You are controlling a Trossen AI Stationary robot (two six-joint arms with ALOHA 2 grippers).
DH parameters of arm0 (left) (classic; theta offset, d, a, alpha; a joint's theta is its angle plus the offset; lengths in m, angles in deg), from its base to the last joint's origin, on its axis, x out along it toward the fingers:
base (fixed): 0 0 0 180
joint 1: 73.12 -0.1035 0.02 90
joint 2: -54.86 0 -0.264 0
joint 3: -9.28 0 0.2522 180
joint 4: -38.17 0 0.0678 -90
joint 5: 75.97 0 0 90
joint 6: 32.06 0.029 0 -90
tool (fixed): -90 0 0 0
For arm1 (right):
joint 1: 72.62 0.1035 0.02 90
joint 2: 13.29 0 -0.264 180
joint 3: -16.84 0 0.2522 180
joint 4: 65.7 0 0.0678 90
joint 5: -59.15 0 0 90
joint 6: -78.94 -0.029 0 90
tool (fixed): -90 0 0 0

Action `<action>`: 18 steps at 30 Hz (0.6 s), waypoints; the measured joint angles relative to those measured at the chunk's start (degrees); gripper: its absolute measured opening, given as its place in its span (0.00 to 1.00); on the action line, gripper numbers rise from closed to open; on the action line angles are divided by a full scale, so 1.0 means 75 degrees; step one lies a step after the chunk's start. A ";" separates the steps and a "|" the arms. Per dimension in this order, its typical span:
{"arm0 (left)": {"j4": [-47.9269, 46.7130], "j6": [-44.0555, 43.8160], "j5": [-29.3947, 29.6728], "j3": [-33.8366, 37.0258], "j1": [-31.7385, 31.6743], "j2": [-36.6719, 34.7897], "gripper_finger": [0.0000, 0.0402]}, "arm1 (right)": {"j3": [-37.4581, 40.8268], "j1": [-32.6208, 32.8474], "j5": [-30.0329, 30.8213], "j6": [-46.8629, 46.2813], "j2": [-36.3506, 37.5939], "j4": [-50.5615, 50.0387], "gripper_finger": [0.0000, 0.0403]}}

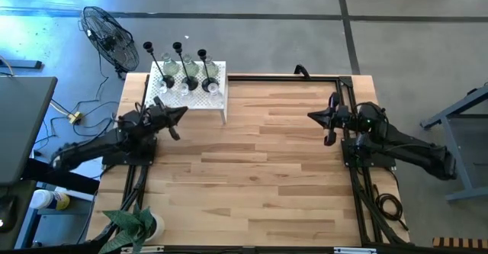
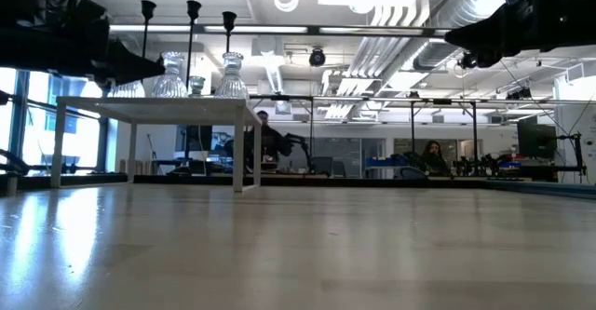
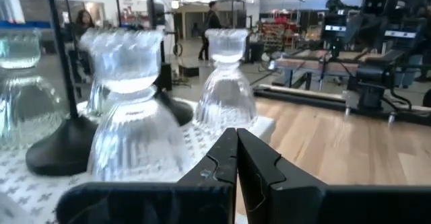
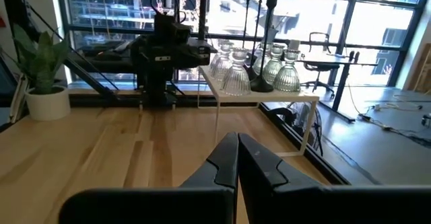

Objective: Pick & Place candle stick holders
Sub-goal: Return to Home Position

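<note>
Three black candle stick holders (image 1: 189,81) with thin stems stand by their round bases on a white perforated stand (image 1: 221,69) at the table's far left. Several clear-glass holders (image 1: 213,88) stand among them. In the left wrist view the glass holders (image 3: 128,109) and a black base (image 3: 64,150) stand close ahead. My left gripper (image 1: 183,111) is shut and empty, just near of the stand, pointing at it. My right gripper (image 1: 311,117) is shut and empty, above the table's right part. It points left toward the stand (image 4: 259,95).
A potted plant (image 1: 137,225) stands at the near left corner. A black wire fan (image 1: 110,36) stands off the table behind the stand. Black frame rails (image 1: 290,76) run along the table's far, left and right edges. Bare wood (image 1: 259,170) lies between the arms.
</note>
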 joint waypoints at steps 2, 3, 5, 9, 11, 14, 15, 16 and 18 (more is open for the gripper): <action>-0.0068 -0.0169 -0.0389 0.0038 -0.0507 0.0000 0.00 | 0.0020 -0.0029 0.0003 -0.0046 0.0000 0.0034 0.00; -0.0031 -0.0242 -0.0584 0.0084 -0.0777 0.0000 0.00 | 0.0121 -0.0044 -0.0002 -0.0104 0.0003 0.0248 0.00; -0.0009 -0.0393 -0.0927 0.0087 -0.1229 0.0000 0.00 | 0.0534 -0.0105 0.0028 -0.0393 0.0003 0.0844 0.00; 0.0016 -0.0700 -0.1527 0.0092 -0.1837 0.0000 0.00 | 0.1538 -0.0165 0.0564 -0.0991 0.0004 0.1911 0.00; 0.0002 -0.0805 -0.1632 0.0092 -0.1989 0.0000 0.00 | 0.1531 -0.0115 0.1173 -0.1053 -0.0010 0.1781 0.00; -0.0250 -0.0885 -0.1487 0.0095 -0.2037 0.0000 0.00 | 0.1556 0.0157 0.2275 -0.0748 -0.0044 0.1644 0.00; -0.0285 -0.0871 -0.1390 0.0097 -0.2021 0.0000 0.00 | 0.1556 0.0263 0.2621 -0.0724 -0.0047 0.1634 0.00; -0.0332 -0.0859 -0.1354 0.0098 -0.2019 -0.0001 0.00 | 0.1556 0.0375 0.2926 -0.0679 -0.0044 0.1652 0.00; -0.0328 -0.0857 -0.1311 0.0098 -0.2019 0.0009 0.00 | 0.1556 0.0601 0.3320 -0.0540 -0.0045 0.1657 0.00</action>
